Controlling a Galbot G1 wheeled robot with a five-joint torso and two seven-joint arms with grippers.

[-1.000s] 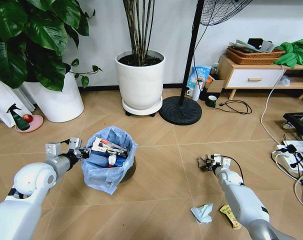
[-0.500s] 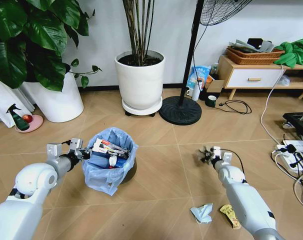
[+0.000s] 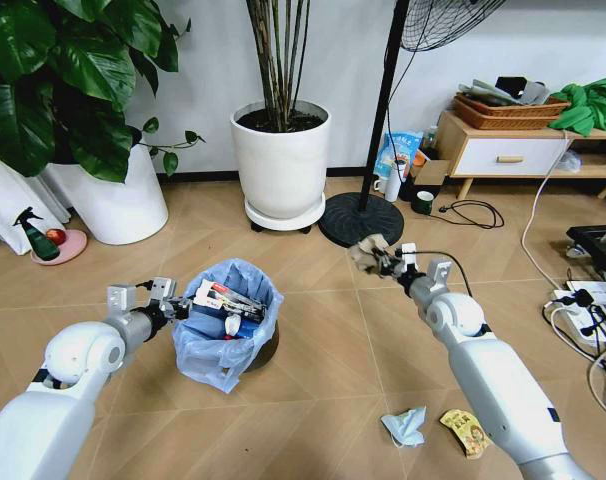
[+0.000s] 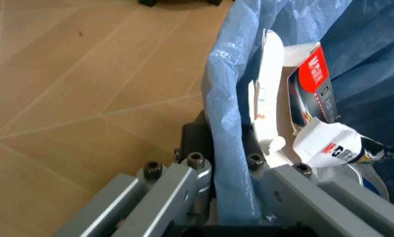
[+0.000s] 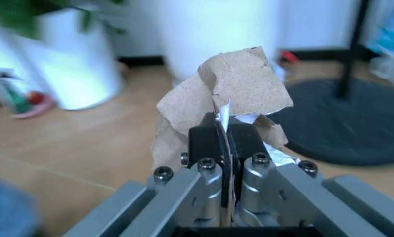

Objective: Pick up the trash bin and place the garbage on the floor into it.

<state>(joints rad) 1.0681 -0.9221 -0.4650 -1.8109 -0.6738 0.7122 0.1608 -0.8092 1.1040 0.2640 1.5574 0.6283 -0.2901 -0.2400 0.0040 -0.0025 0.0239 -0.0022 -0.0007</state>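
Left end effector [image 3: 171, 305] clamps the bin [image 3: 226, 325] rim; right [image 3: 387, 262] pinches brown paper [image 3: 367, 252] — apparently mid-carry, needing release above the bin.

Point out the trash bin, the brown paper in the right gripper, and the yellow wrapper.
trash bin [image 3: 215, 350]: head view, blue bag's front.
brown paper [image 5: 240, 84]: right wrist view, upper flap.
yellow wrapper [image 3: 465, 431]: head view, its middle.

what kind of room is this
Probably a home living room: herringbone wooden floor, big potted plants in white pots, a standing fan, and a low wooden sideboard with a basket and clothes on top.
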